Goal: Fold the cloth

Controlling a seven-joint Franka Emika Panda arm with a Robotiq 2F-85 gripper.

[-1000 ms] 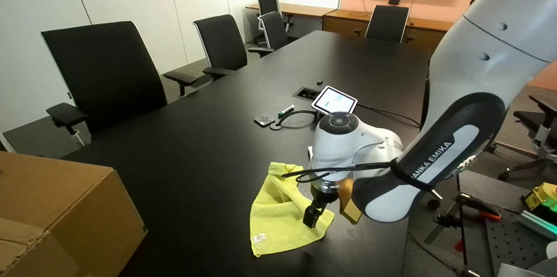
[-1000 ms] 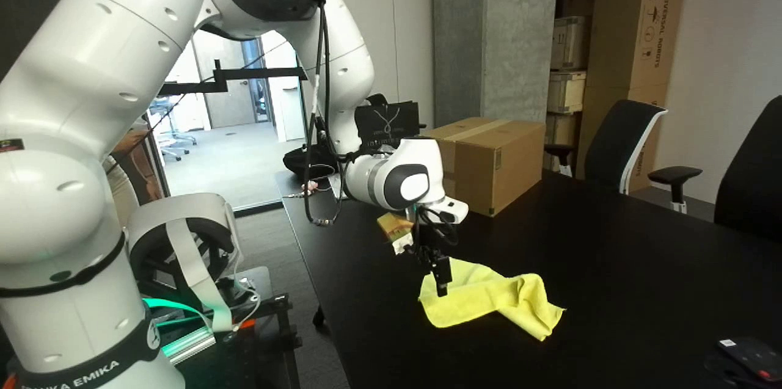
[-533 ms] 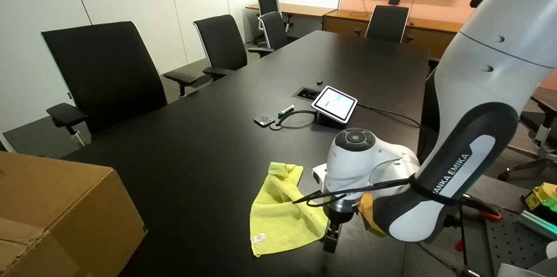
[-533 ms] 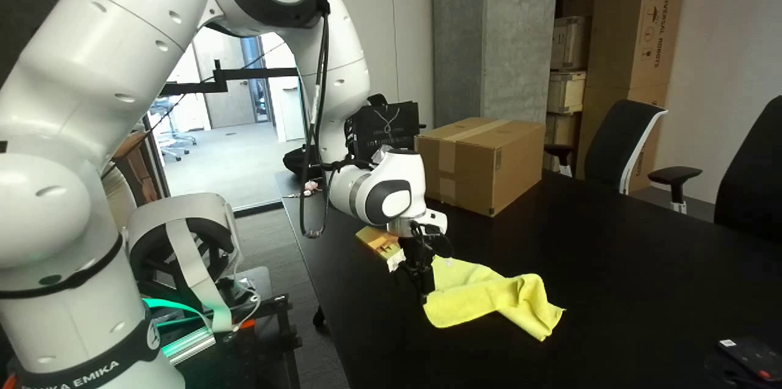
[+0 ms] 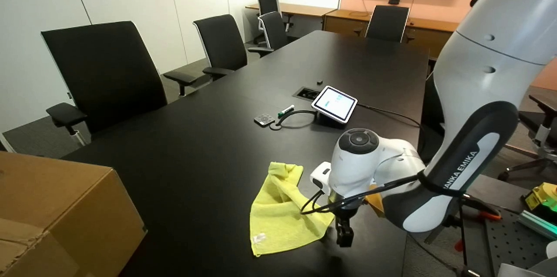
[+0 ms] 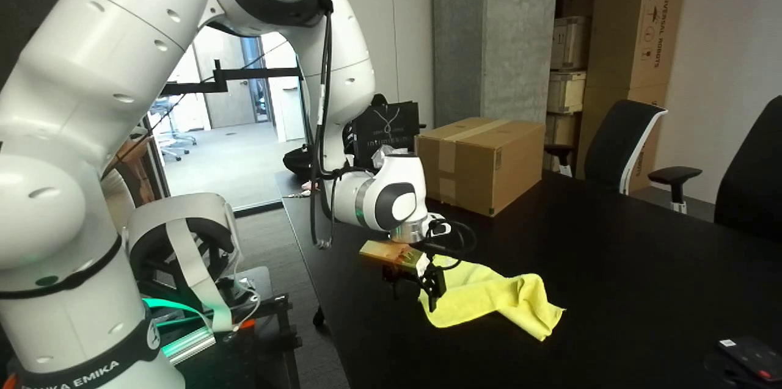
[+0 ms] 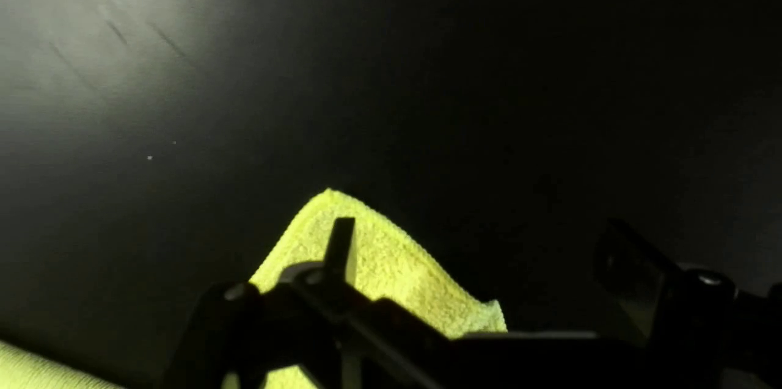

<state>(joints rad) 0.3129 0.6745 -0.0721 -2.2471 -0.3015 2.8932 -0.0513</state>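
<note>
"Where does the cloth [image 5: 280, 225] lie?"
"Rumpled on the black table [image 5: 209, 172], one corner near the gripper [image 7: 480, 227]."
"And the gripper?"
"Hanging by that edge, its jaws parted wide."

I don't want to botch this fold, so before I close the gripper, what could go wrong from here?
Lopsided grip: in the wrist view one finger of the open gripper shows over the cloth, the other over bare table, so closing now could miss or catch little.
Trapped wrinkles: the cloth is already rumpled, with a raised crease, so folding may lock in the bunching.
Snag: black cables loop beside the gripper and might drag the cloth out of place.
</note>
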